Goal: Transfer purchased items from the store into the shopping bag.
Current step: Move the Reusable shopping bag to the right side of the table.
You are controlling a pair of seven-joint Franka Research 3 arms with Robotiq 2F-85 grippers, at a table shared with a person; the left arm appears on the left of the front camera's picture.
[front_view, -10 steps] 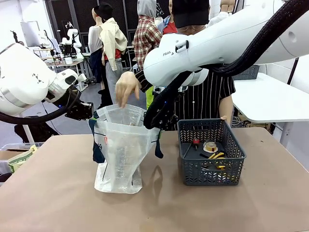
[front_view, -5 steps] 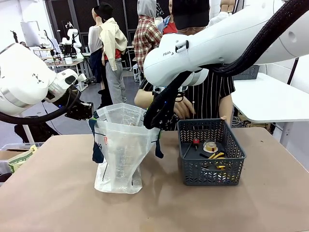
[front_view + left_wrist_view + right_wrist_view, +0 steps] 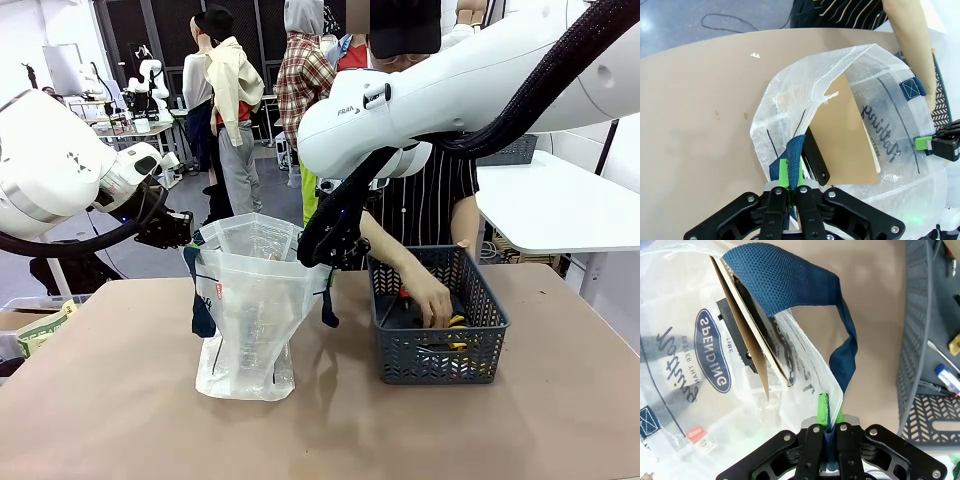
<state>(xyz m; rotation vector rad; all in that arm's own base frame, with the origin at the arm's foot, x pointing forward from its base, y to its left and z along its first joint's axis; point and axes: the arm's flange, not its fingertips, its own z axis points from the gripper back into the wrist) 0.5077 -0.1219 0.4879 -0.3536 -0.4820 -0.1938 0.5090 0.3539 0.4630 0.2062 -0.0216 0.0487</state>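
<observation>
At shopping bag [image 3: 250, 310] left rim: left gripper [image 3: 790, 172], jaws pinched narrow on plastic and strap. Right rim: right gripper [image 3: 830, 416] clamped on strap handle [image 3: 790, 285]. Since earlier frame: person's hand [image 3: 432, 300] now down in basket [image 3: 440, 365] just right of bag, among purchased items [image 3: 456, 322]. Brown card [image 3: 850, 135] inside bag.

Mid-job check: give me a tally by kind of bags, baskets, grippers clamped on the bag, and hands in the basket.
shopping bag: 1
basket: 1
grippers shut on the bag's top edge: 2 (left gripper, right gripper)
person's hand reaching into the basket: 1
Total: 5
</observation>
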